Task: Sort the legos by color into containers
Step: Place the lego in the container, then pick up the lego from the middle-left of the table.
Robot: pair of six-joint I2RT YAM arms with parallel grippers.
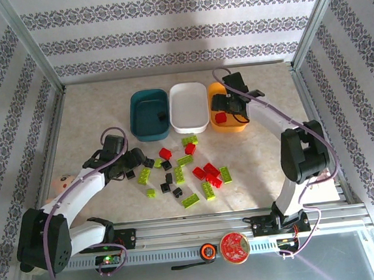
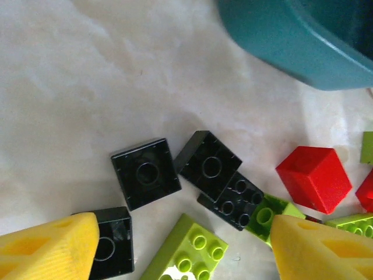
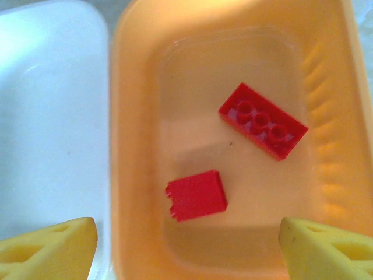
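Two red legos (image 3: pixel 263 120) in orange tray (image 3: pixel 125 151), white tray (image 3: pixel 52 116) beside

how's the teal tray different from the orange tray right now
The dark teal plastic tray sits at the row's left end; the orange plastic tray at its right. The teal tray holds a black brick; the orange tray holds two red bricks. Both are shallow rounded rectangles of like size.

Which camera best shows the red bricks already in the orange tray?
Right wrist: it looks straight down into the orange tray, with the long red brick and the short red brick both clear. Top external shows the tray small, under the right gripper, one red brick visible.
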